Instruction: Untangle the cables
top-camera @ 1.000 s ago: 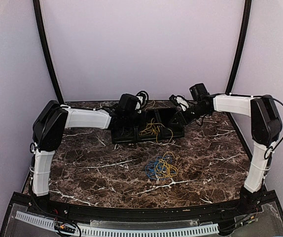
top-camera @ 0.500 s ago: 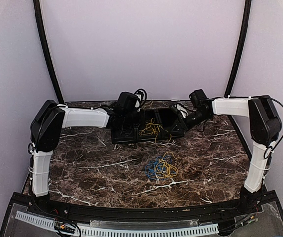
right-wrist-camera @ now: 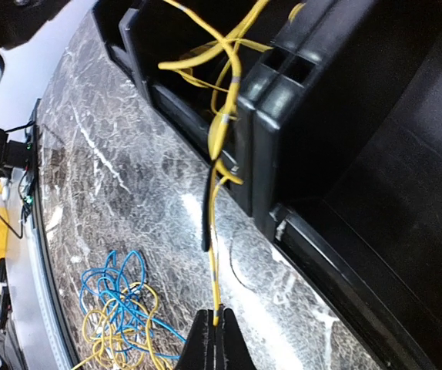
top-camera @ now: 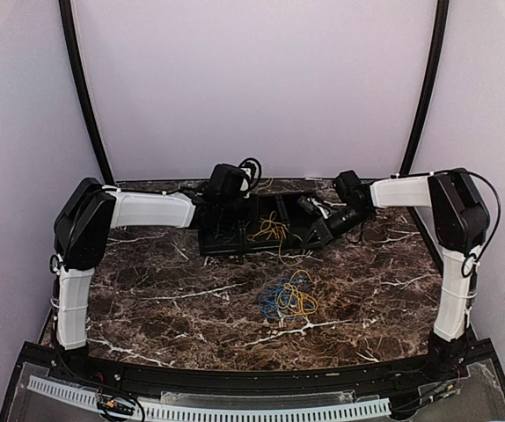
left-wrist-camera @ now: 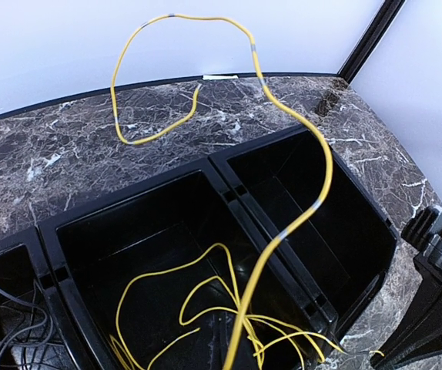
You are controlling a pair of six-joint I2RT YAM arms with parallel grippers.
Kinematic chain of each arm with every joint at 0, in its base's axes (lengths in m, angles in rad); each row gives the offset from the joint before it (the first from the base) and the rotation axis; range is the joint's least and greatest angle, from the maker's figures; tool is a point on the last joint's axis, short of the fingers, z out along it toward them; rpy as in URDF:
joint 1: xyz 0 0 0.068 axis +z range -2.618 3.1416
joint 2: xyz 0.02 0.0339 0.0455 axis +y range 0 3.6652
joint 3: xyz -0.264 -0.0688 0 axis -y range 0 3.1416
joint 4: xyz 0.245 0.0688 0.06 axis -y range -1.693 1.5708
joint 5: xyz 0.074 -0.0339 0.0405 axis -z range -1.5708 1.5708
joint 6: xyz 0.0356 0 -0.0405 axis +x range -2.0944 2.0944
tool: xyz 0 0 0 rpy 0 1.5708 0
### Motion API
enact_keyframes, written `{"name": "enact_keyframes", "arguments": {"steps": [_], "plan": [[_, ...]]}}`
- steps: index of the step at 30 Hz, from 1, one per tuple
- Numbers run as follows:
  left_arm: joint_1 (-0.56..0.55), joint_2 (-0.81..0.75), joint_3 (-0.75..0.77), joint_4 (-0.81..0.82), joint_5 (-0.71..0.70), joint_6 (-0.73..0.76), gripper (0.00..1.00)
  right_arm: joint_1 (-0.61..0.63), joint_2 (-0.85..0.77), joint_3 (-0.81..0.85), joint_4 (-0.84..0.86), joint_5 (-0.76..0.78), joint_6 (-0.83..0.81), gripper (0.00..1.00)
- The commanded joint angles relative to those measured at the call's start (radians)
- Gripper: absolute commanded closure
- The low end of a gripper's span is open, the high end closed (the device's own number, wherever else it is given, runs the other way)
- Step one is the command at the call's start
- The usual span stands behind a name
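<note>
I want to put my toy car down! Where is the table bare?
The marble table is bare left of the blue and yellow cable bundle, out to the left arm, and in a smaller patch between that bundle and the right arm. Crowded at the back: the black tray, its yellow cables, both arms.

Dark marble counter [top-camera: 164,308], plain pale lilac walls [top-camera: 252,88], black curved poles [top-camera: 80,88] in back corners, even light.

This is a robot lab booth. Plain pale walls [top-camera: 261,79] close in a marble-patterned table [top-camera: 173,299]. A left arm [top-camera: 76,290] and a right arm [top-camera: 453,290] are bolted at its near edge, by a slotted wiring duct [top-camera: 208,409].
</note>
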Motion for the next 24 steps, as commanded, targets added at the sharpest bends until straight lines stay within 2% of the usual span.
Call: {"name": "enact_keyframes", "arguments": {"steps": [1,8,13,18,24], "plan": [[0.004,-0.062,-0.012,-0.003,0.006,-0.007,1.00,-0.002,-0.010,0.080,0.000,-0.101,0.004,1.00],[0.004,-0.072,-0.057,-0.026,0.086,-0.076,1.00,0.005,-0.003,0.220,0.104,-0.152,0.092,1.00],[0.004,-0.066,-0.060,-0.010,0.185,-0.160,1.00,0.024,0.086,0.350,0.154,-0.118,0.169,1.00],[0.004,-0.053,-0.063,0.008,0.284,-0.228,1.00,0.051,0.142,0.408,0.250,-0.080,0.257,1.00],[0.005,-0.047,-0.067,0.005,0.324,-0.284,0.98,0.081,0.228,0.505,0.262,-0.019,0.275,1.00]]}}
